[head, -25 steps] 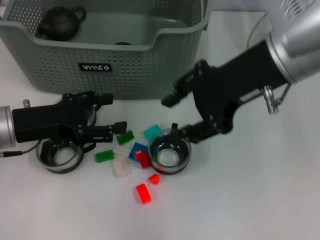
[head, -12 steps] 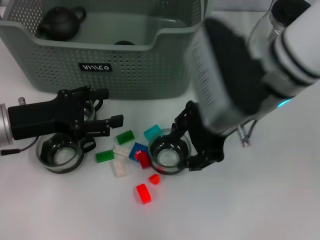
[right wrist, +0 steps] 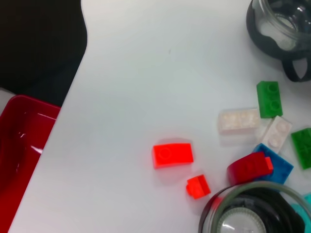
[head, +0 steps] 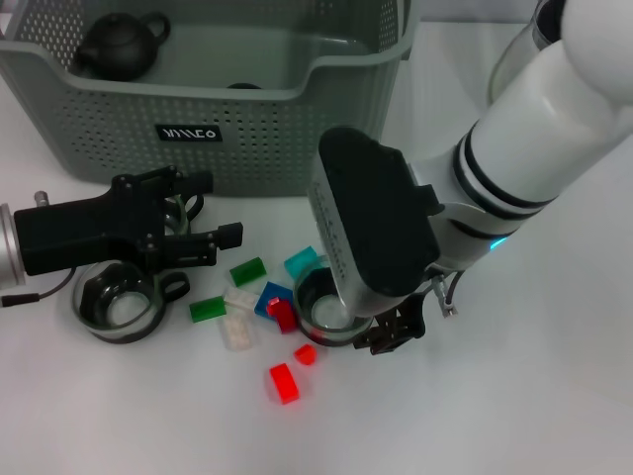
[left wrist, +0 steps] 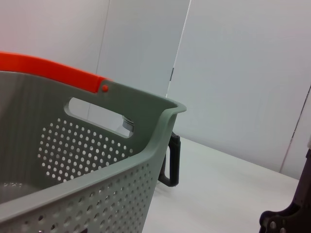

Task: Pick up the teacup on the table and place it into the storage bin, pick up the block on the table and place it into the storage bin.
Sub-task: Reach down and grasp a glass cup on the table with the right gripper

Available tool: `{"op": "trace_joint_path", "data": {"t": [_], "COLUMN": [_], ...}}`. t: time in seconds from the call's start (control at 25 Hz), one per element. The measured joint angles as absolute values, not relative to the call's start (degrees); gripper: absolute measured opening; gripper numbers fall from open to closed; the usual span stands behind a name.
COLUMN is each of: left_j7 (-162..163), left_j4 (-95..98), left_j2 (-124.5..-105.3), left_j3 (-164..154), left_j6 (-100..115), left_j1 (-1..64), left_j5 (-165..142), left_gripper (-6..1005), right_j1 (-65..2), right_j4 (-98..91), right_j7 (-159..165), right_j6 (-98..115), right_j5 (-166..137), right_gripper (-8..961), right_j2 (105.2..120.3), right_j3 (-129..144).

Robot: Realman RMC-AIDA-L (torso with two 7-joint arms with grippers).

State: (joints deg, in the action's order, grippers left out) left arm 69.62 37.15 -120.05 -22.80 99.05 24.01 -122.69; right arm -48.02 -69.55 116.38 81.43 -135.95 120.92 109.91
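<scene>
Reaching down over the right-hand teacup [head: 324, 315], the right hand [head: 381, 332] is mostly hidden beneath its own arm in the head view; only dark finger parts are showing at the cup's right rim, so whether it is gripping the cup cannot be told. This glass teacup with a dark band is sitting on the white bench [head: 514, 396], and the right wrist view is showing its rim [right wrist: 252, 213] close below the camera.

The left hand [head: 213, 213] is hovering at the left, just in front of the storage bin [head: 227, 134], with its fingers spread apart and holding nothing. A second teacup [head: 117, 305] is standing on the bench below that arm.

Blocks are lying scattered between the two cups: a dark green block [head: 247, 271], a bright green block [head: 207, 309], two white blocks [head: 237, 317], a blue block [head: 270, 296] with a dark red block [head: 283, 315] touching it, and a teal block [head: 301, 262] beside the right cup. A larger red block [head: 283, 383] and a small red block [head: 305, 353] are lying apart toward the front.

The storage bin is standing at the back of the bench, containing a dark teapot [head: 119, 45] in its left corner. The left wrist view is showing the bin's perforated wall [left wrist: 82, 150] and an orange handle [left wrist: 48, 70].
</scene>
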Motion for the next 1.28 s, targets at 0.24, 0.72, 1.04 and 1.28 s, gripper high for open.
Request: {"op": "trace_joint_path", "data": {"t": [0.24, 0.72, 1.04, 1.28], "left_j7": [69.6, 69.5, 69.5, 69.5], "left_j4": [37.1, 37.0, 37.0, 37.0], "left_j2": [-120.08, -120.15, -120.15, -120.15], "left_j3": [-22.8, -22.8, -22.8, -22.8], "left_j6": [99.0, 98.7, 98.7, 98.6], "left_j1": [24.0, 24.0, 24.0, 24.0], "left_j5": [-122.7, -122.7, -122.7, -122.7], "left_gripper": [872, 873, 872, 872], "right_j1": [-48.8, -49.2, -49.8, -50.5], "right_j4": [-67.9, -67.6, -66.8, -64.9], "right_j7": [117.1, 117.7, 118.0, 118.8], "right_j6": [81.3, 80.4, 79.2, 78.2], "right_j5": [-135.7, -135.4, -134.8, -134.4], "right_gripper": [608, 789, 790, 789], "right_j2": [120.97, 121.15, 121.22, 121.4], "right_j3": [110.5, 111.8, 114.3, 115.8]}}
